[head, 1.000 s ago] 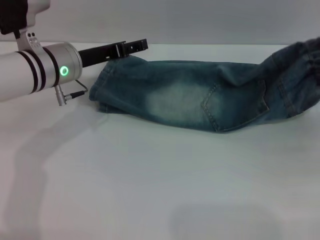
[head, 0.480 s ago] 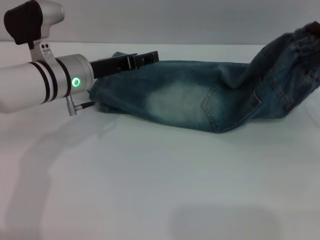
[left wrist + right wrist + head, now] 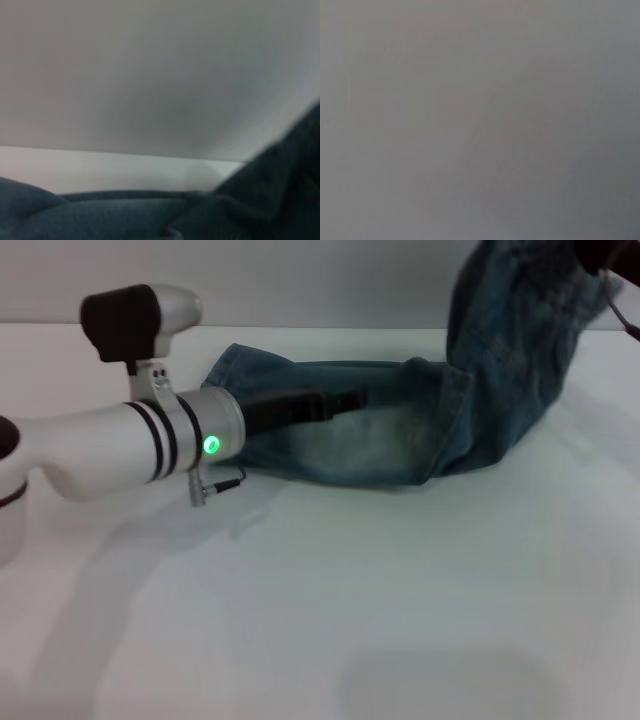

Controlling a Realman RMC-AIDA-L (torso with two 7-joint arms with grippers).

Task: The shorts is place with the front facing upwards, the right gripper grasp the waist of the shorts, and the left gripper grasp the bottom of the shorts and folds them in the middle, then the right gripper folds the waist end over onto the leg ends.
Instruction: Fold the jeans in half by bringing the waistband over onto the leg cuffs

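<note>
Stretching from the near edge toward the middle, the pale counter [image 3: 330, 610] lies bare and wide, with plenty of open room in front of the cloth. Farther in, the left hand [image 3: 345, 400] reaches across from the left, its black fingers lying flat on the shorts [image 3: 400, 435]; they are open and do not pinch the denim. The folded shorts lie across the middle of the counter, the leg ends [image 3: 235, 365] bunched just behind the left arm. On the right the waist half rises off the surface, hanging as a tall curtain of denim that blocks that side. At the top right corner only a dark sliver of the right hand [image 3: 608, 252] shows above the lifted cloth, its fingers out of view. Behind everything stands a plain grey wall [image 3: 300, 280].
</note>
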